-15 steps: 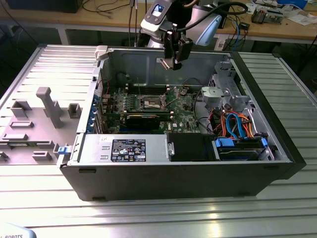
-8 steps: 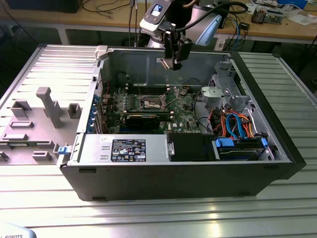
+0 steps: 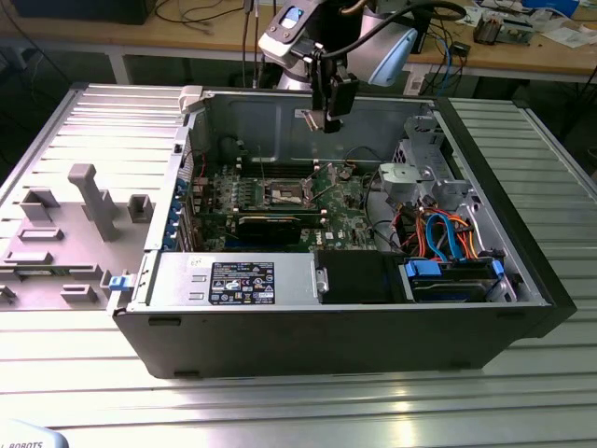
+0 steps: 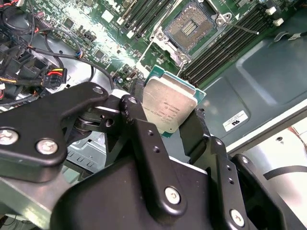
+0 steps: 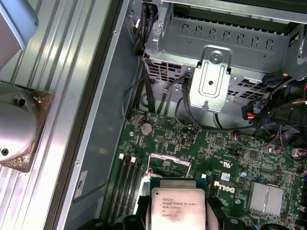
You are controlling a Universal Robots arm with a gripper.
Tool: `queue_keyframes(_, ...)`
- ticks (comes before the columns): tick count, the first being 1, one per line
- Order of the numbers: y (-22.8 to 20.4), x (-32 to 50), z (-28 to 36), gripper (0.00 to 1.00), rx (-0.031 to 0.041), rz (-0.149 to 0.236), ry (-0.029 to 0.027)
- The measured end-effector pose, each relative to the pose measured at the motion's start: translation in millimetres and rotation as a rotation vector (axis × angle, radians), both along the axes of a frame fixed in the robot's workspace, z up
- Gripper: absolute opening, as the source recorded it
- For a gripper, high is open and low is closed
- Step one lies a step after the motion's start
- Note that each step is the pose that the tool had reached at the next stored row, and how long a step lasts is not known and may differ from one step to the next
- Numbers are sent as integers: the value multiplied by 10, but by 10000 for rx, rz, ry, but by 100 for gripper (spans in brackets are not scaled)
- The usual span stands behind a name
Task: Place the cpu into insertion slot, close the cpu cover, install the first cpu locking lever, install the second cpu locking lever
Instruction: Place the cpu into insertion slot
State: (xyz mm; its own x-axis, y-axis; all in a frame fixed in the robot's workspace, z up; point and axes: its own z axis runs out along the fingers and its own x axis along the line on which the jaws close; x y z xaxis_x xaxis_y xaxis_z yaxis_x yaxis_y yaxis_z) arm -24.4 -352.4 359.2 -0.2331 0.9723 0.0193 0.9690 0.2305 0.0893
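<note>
My gripper [image 3: 332,123] hangs above the open computer case, over the back of the green motherboard [image 3: 345,201]. In both wrist views it is shut on the cpu [image 4: 169,104] [image 5: 178,208], a flat silver-topped chip clamped by its edges between the black fingers [image 4: 139,124]. The insertion slot [image 4: 192,26] [image 3: 285,195] lies below with its dark pin field bare and a silver rim around it. In the first wrist view, a silver frame edge that looks like the cpu cover [image 5: 170,160] shows just past the held chip. The cpu is well above the slot and apart from it.
A long black expansion card [image 3: 270,224] lies in front of the slot, with memory slots [image 4: 225,45] beside it. A drive cage [image 3: 420,159] and orange and blue cables [image 3: 438,233] fill the exterior view's right. The power supply [image 3: 233,280] sits at the front, and grey fixtures [image 3: 89,201] lie outside the case.
</note>
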Motion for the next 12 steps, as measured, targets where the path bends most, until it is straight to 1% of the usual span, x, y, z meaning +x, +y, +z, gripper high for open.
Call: queue_keyframes(12, 0, -1, 0, 54, 0, -53, 0)
